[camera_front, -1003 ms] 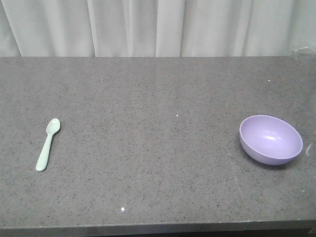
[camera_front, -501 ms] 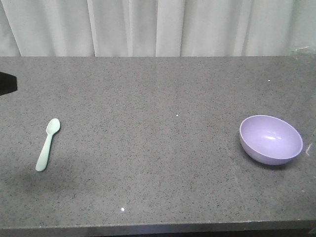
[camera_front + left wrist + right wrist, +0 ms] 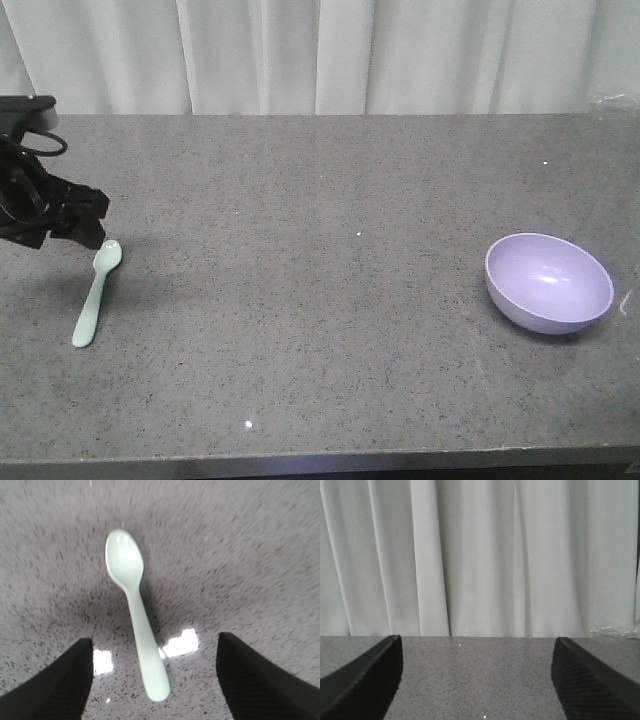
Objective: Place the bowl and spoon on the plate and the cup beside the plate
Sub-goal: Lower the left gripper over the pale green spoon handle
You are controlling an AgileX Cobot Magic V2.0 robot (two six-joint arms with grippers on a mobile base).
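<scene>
Hovering low over the spoon point(image 3: 97, 293), the left claw point(image 3: 154, 672) is spread wide and empty, one finger either side of the handle, presumably lined up for a pinch. The spoon lies flat at the bench's point(image 3: 330, 340) left, and the bowl point(image 3: 548, 282) sits upright far right. The right claw point(image 3: 477, 680) is held released, empty, aimed at the curtain point(image 3: 480, 555). No plate or cup is seen.

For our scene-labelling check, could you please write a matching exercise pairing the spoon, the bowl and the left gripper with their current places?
Things: 1 spoon; 2 bowl; 3 left gripper.
Places: A right side of the counter; B open, poised over the spoon; C lying flat at the counter's left.
Pairs: 1-C; 2-A; 3-B.
</scene>
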